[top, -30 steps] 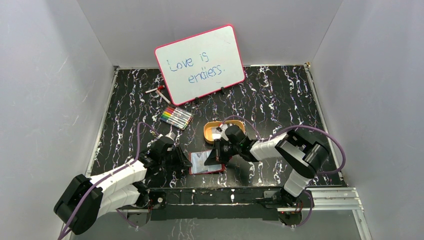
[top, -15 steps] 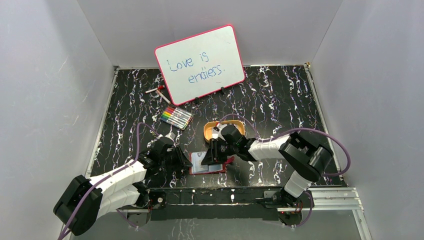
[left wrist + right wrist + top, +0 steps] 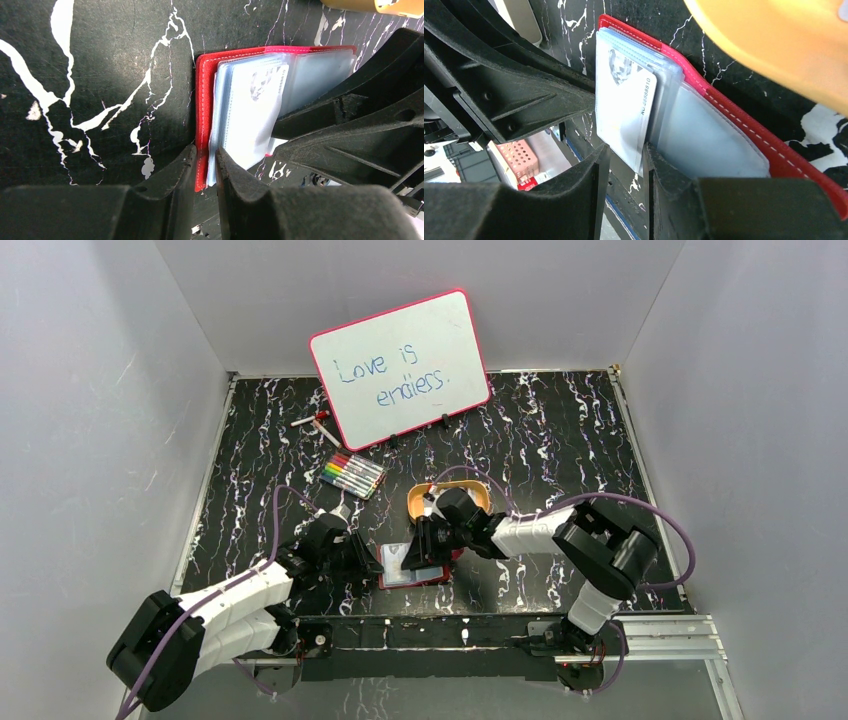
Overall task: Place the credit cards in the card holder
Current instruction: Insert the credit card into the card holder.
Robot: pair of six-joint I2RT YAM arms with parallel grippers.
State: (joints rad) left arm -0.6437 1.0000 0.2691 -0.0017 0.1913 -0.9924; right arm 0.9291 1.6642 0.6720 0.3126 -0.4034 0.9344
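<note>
Near edge of table. Left end effector, nearly closed, pinching open red card holder by its cover. Right end effector, slightly parted around white credit card among holder's clear sleeves; grip unclear.

Card holder: red leather-like cover, white stitching; clear glossy plastic sleeves. Credit card: pale smooth plastic. Bench: black marble-look, white-veined, dull sheen. Left tool: matt black grainy plastic.
</note>
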